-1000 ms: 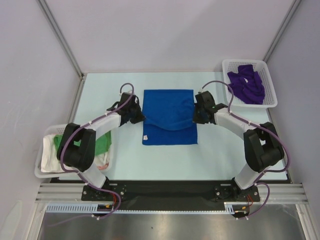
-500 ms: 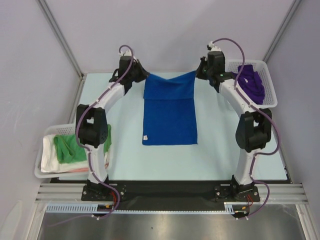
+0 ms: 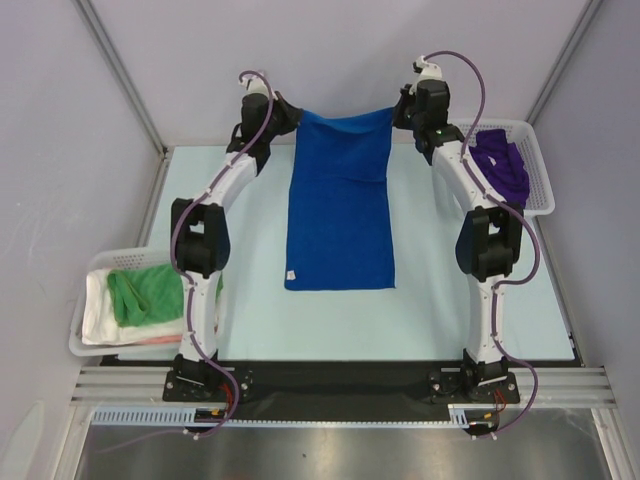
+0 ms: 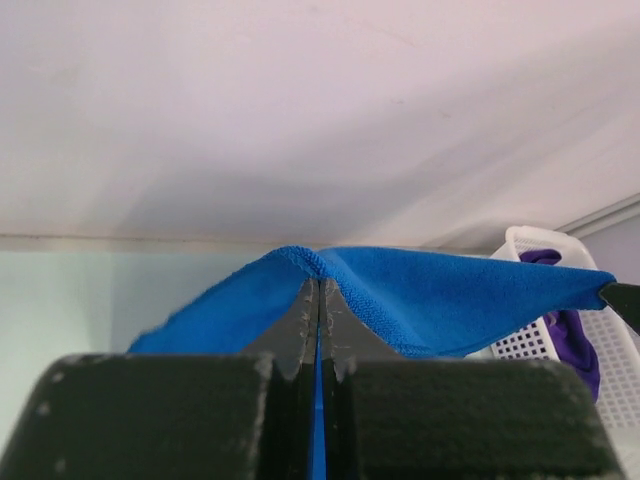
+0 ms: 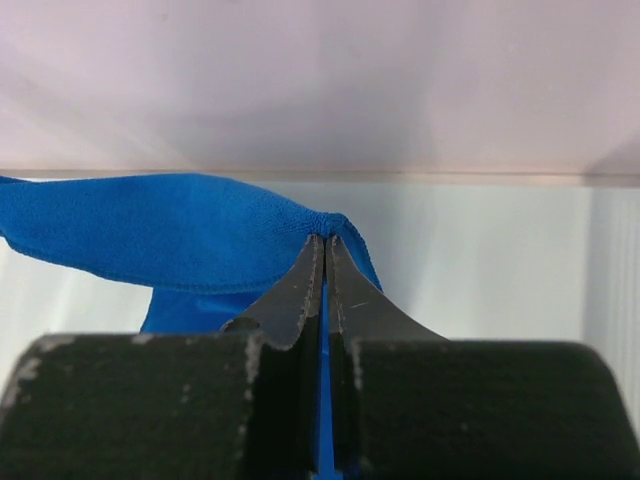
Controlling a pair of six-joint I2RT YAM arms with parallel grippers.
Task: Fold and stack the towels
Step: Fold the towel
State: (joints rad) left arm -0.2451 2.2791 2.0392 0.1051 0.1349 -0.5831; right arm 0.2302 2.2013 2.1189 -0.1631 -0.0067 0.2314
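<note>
A royal blue towel (image 3: pixel 340 200) stretches from the table's middle up to the back wall, its far edge lifted off the table. My left gripper (image 3: pixel 296 115) is shut on the far left corner; the blue towel (image 4: pixel 440 295) bunches over the left gripper's (image 4: pixel 319 285) tips. My right gripper (image 3: pixel 397 112) is shut on the far right corner, with the blue towel (image 5: pixel 160 235) draped from the right gripper's (image 5: pixel 325 243) tips. A purple towel (image 3: pixel 500 165) lies in the basket at back right. A green towel (image 3: pixel 140 295) lies on white ones in the left basket.
A white mesh basket (image 3: pixel 538 165) stands at the back right, another white basket (image 3: pixel 82 345) at the near left. The back wall rises just behind both grippers. The white basket (image 4: pixel 540 340) with purple cloth also shows in the left wrist view.
Both grippers have carried the towel's corners from mid-table to the back wall and up, unfolding the blue towel to its full length. Both arms now stretch far forward.
</note>
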